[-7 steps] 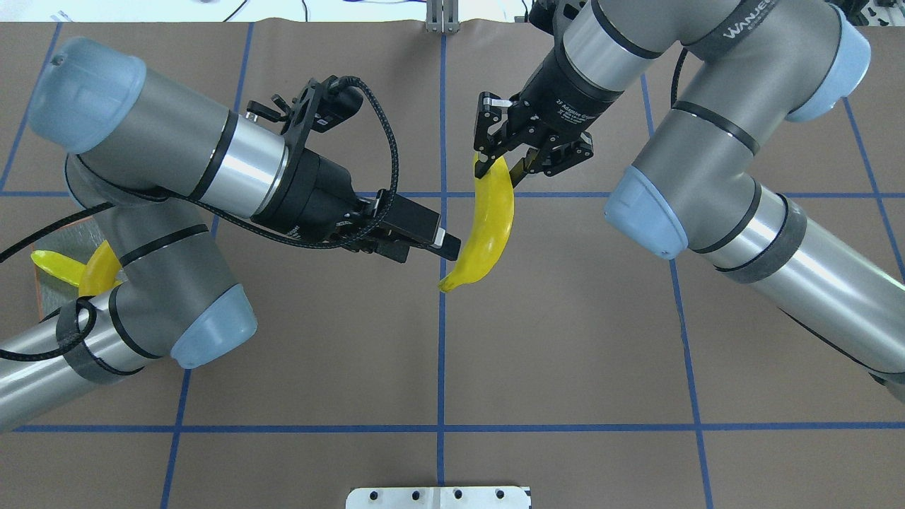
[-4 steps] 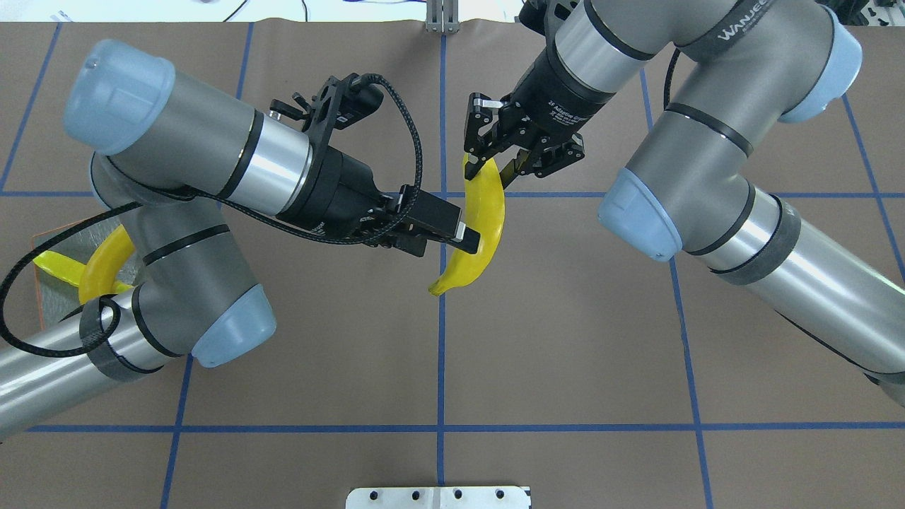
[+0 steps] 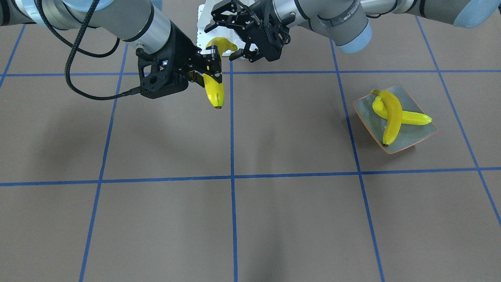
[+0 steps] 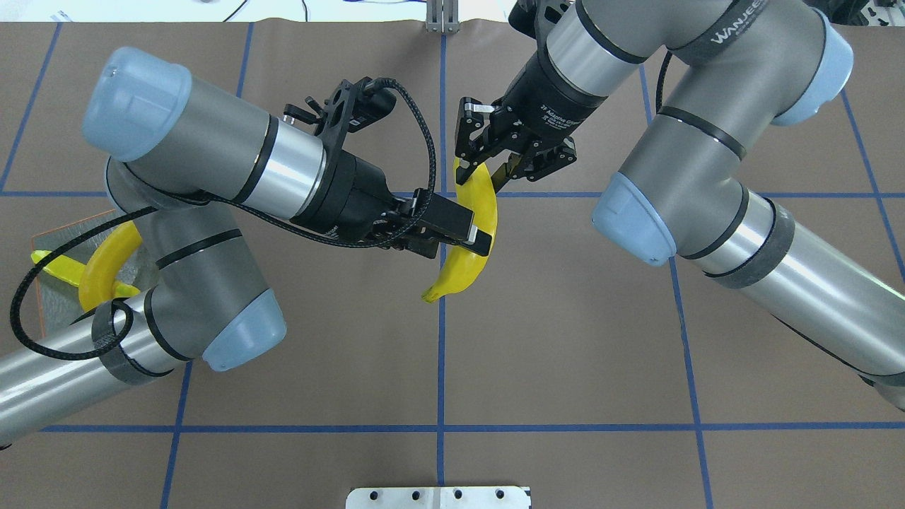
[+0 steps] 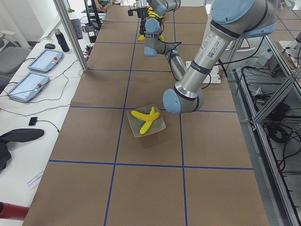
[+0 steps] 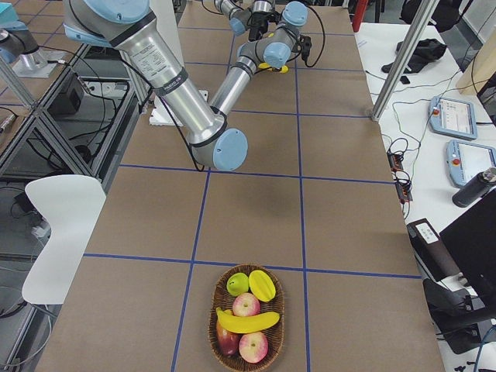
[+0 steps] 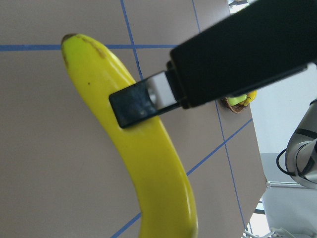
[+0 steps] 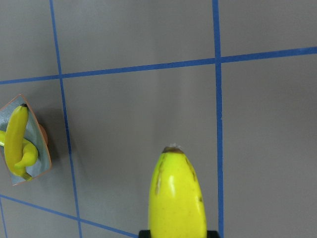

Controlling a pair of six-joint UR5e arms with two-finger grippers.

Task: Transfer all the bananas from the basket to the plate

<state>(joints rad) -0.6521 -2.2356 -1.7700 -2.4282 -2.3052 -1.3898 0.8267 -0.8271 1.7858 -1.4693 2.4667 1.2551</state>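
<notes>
Above the table's (image 4: 565, 353) middle, the left gripper (image 4: 475, 244) has advanced. One second ago it stood just beside the banana (image 4: 459, 272); its fingers (image 4: 463, 227) now straddle the banana's midsection. The finger spread matches the earlier spread, so this gripper reads as released, not yet clamped. Above it, the right gripper (image 4: 482, 167) grasps the banana's upper end, clear of the table. Judgement: a mid-air hand-over is under way; the left gripper must clamp before the right lets go.

Toward the table's left end, the plate (image 3: 411, 135) carries two bananas (image 3: 393, 117), crossed. At the far right end, the basket (image 6: 211, 329) holds a fourth banana (image 6: 248, 320) among other fruit (image 6: 246, 304), so two transfers remain.

Hidden: the left wrist view shows one finger (image 7: 133, 106) across the banana; the opposite finger lies behind it. In the overhead view the left arm (image 4: 212, 148) covers part of the plate, and the basket is out of frame.
</notes>
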